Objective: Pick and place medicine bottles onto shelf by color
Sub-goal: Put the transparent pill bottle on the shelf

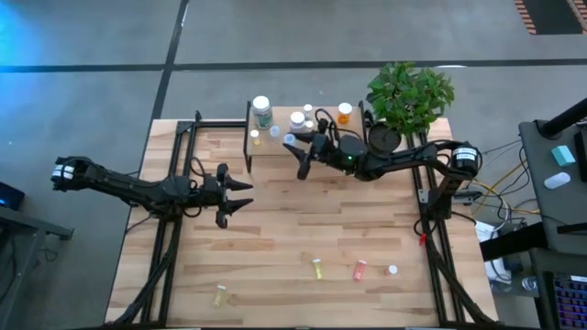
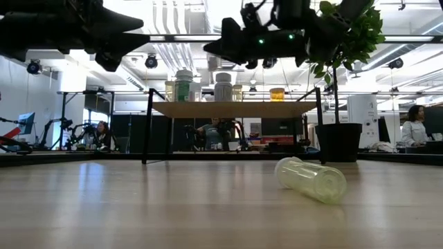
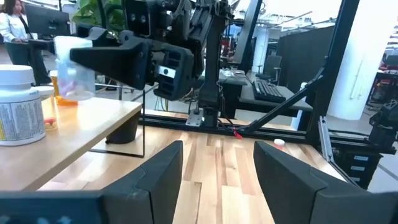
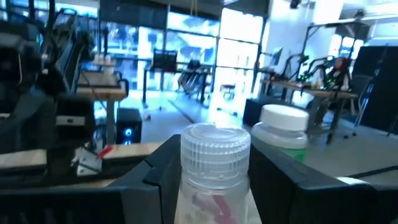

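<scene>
Seen from above, the right gripper [image 1: 295,152] reaches over the front edge of the shelf [image 1: 275,151], a clear vial [image 1: 289,139] between its fingers. Bottles stand on the shelf: a green one [image 1: 262,111] at the back left, a white one [image 1: 297,119] mid-board, an orange one [image 1: 344,113] at the back right beside the plant [image 1: 409,96]. The left gripper [image 1: 240,196] hangs over the table [image 1: 275,266] in front of the shelf, fingers spread and empty. Near the table's front edge lie a pale yellow vial [image 1: 219,295], a yellow one [image 1: 316,268], an orange one [image 1: 359,269] and a white cap [image 1: 393,269].

At table height, the shelf [image 2: 235,108] carries the green bottle [image 2: 183,85], the white bottle [image 2: 223,86] and the orange bottle [image 2: 277,94]. The right gripper [image 2: 225,43] hovers above the board. A pale vial [image 2: 311,179] lies on its side close to the camera. People [image 2: 414,126] sit in the room behind.

From the left wrist, both fingers [image 3: 158,177] stand apart with only table between them. Ahead, the right gripper [image 3: 84,55] holds the clear vial [image 3: 73,65] above the shelf [image 3: 93,124], with a white labelled bottle [image 3: 18,106] standing close by.

From the right wrist, the clear vial [image 4: 214,171] with its ribbed cap sits upright, clamped between the fingers [image 4: 161,174]; the green bottle's white cap [image 4: 285,124] shows just behind.
</scene>
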`<state>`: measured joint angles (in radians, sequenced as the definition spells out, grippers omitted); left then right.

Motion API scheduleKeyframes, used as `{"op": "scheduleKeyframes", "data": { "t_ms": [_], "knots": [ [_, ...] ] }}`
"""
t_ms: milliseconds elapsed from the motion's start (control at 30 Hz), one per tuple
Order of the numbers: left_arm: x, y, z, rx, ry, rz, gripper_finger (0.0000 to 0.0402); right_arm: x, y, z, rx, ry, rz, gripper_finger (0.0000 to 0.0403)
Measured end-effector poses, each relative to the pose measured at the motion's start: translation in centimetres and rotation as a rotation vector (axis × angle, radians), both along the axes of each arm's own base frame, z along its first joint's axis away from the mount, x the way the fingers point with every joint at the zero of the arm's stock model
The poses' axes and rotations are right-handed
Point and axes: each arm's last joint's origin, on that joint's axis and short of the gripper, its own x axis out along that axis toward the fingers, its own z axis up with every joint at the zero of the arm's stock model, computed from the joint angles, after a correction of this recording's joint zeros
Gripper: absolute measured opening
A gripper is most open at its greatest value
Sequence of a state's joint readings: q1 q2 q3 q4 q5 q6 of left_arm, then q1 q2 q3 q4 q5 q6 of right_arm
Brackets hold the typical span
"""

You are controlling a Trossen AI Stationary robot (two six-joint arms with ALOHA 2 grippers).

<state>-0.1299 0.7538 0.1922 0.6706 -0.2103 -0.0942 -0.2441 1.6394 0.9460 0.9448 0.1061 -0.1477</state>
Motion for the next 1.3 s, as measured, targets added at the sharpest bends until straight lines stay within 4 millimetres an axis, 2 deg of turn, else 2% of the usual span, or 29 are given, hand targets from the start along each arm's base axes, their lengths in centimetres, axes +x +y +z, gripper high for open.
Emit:
{"op": "scheduleKeyframes", "data": {
  "t_ms": [267, 600, 833, 1300],
  "knots": [
    [0.1, 0.0, -0.2, 0.005, 0.009, 0.0, 0.0183, -0.2, -0.9, -1.1, 0.065, -0.004, -0.024, 0.0145],
    [0.1, 0.0, -0.2, -0.001, 0.008, 0.002, 0.0183, 2.4, -1.8, -3.8, 0.089, 0.031, -0.098, 0.0146],
    [0.1, 0.0, -0.2, -0.004, 0.008, 0.003, 0.0183, 3.4, -2.3, -4.3, 0.061, 0.047, -0.155, 0.0148],
    [0.0, 0.0, -0.2, -0.004, 0.015, 0.002, 0.0183, 3.3, -2.5, -5.1, 0.083, 0.105, -0.23, 0.0152]
  ]
}}
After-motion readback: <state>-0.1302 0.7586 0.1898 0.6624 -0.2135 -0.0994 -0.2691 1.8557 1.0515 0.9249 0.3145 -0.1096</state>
